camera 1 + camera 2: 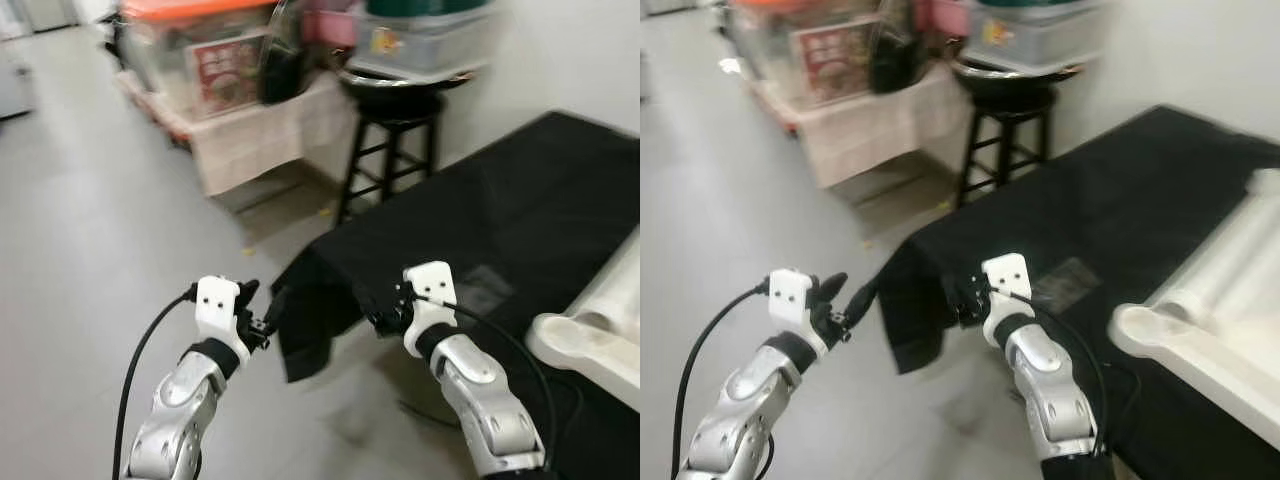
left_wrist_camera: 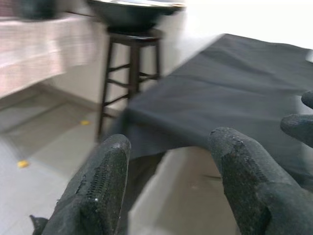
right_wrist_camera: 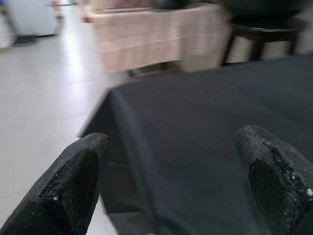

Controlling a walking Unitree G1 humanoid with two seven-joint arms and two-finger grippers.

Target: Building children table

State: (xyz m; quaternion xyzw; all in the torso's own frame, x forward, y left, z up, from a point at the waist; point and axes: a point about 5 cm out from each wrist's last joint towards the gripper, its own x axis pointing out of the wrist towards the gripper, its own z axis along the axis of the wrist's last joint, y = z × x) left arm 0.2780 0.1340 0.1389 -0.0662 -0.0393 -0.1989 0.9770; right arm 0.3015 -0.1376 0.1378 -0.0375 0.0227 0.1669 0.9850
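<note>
Ahead: one black-draped table [image 1: 520, 200], one white part [image 1: 590, 340]; left gripper [image 2: 168, 186], right gripper [image 3: 176, 181] spread, empty.

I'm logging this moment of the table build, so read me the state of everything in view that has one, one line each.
Left gripper: open, empty, raised above the floor beside the cloth's hanging corner.
Right gripper: open, empty, over the corner of the black cloth.
Black cloth: spread flat, one corner drooping over the edge.
White table part: lying on the cloth, untouched.
Black stool: upright, carrying a dark bowl.
Storage bins: stacked, blurred.
</note>
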